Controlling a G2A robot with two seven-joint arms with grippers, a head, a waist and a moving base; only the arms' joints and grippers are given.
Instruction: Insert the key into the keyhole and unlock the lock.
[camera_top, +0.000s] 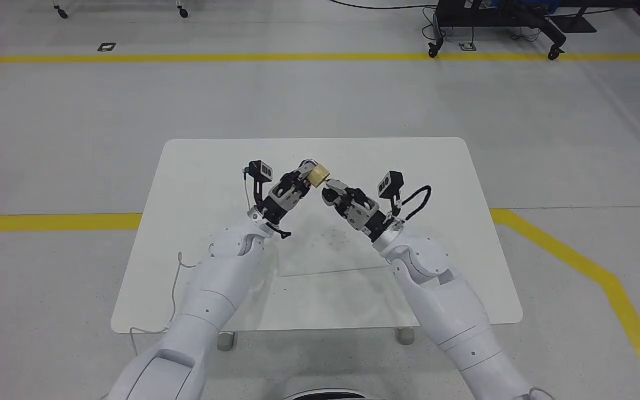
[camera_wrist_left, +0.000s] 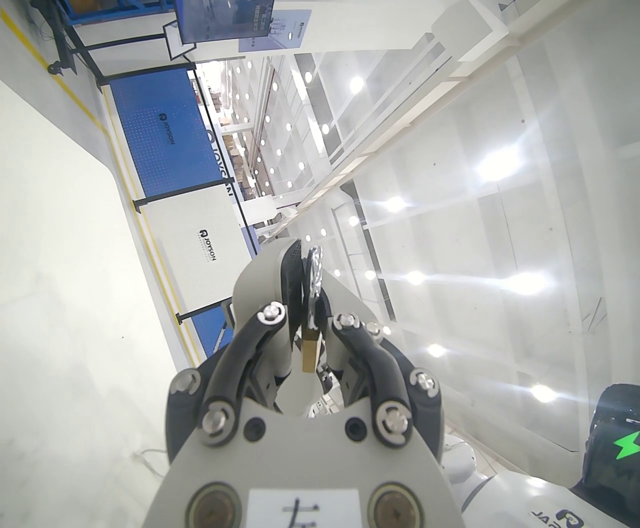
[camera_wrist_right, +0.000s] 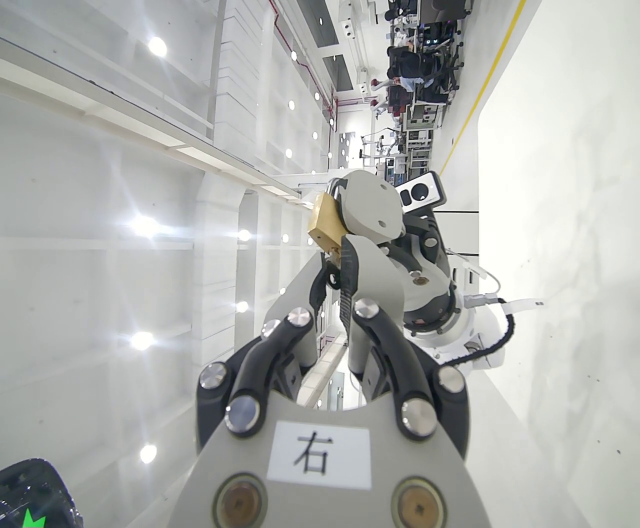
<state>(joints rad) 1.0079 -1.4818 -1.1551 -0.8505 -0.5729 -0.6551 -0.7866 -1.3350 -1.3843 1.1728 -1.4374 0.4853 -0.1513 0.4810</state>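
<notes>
Lock (camera_wrist_right: 327, 225), brass padlock: pinched between the fingers of left gripper (camera_wrist_left: 307, 280), raised well above table (camera_top: 200, 220). Keyhole end turned toward right gripper (camera_wrist_right: 334, 262), presumably for alignment. Right fingers narrowed on key (camera_wrist_right: 331, 256), tips touching the brass body. Key mostly hidden by pads; keyhole covered; insertion depth impossible to judge.

Lock (camera_top: 316, 174) in left hand (camera_top: 304, 180), above table (camera_top: 440, 200).

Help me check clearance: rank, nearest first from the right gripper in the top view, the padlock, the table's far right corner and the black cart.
1. Padlock, at the right gripper's tips.
2. Table's far right corner, ahead and to its right.
3. Black cart, on the floor beyond that corner.
</notes>
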